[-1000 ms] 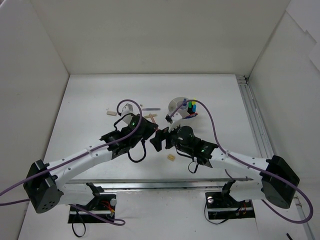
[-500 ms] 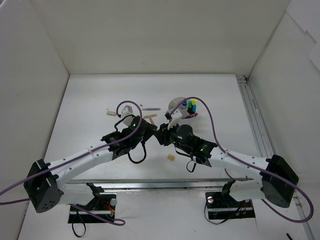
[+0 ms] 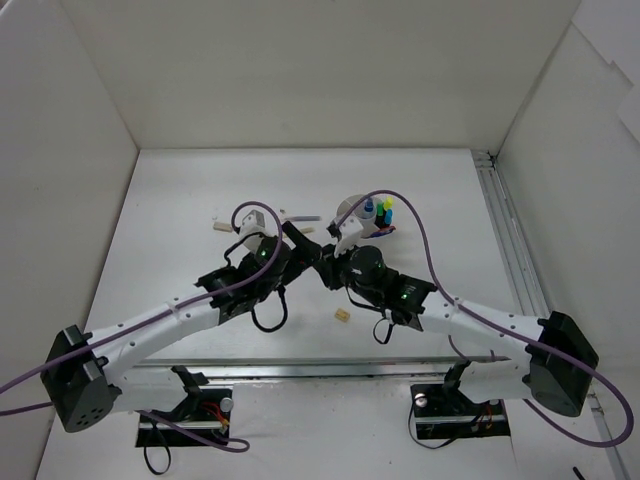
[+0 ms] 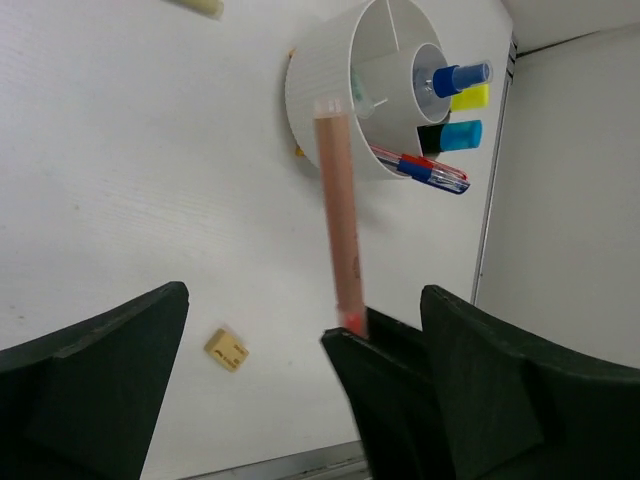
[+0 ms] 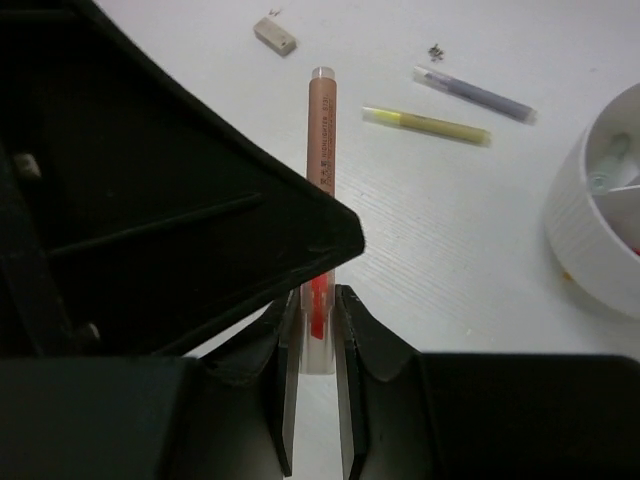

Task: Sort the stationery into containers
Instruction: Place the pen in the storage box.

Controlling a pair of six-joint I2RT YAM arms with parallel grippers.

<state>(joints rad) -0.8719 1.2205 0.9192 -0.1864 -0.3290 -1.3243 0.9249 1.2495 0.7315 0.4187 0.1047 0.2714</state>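
Pencil [image 5: 321, 130], the peach one, is being pinched at its lower end by my right gripper [image 5: 318, 320], jaws closed tight on it, above the table [image 4: 120, 150] near the organizer [image 4: 320, 90]. My left gripper [image 4: 305, 292] is gaping wide and empty on either side of it. I'm reading this as a handover for a better drop angle, though overhead the two are crowding too closely to say whether they're touching.

One organizer [image 4: 318, 90], three markers [image 4: 462, 75], two pens [image 4: 425, 170], three pencils [image 5: 321, 120], two erasers [image 4: 227, 349]

A peach pencil [image 4: 338, 215] points toward the white organizer [image 4: 330, 95], 1 eraser [image 4: 227, 349] lying nearby.
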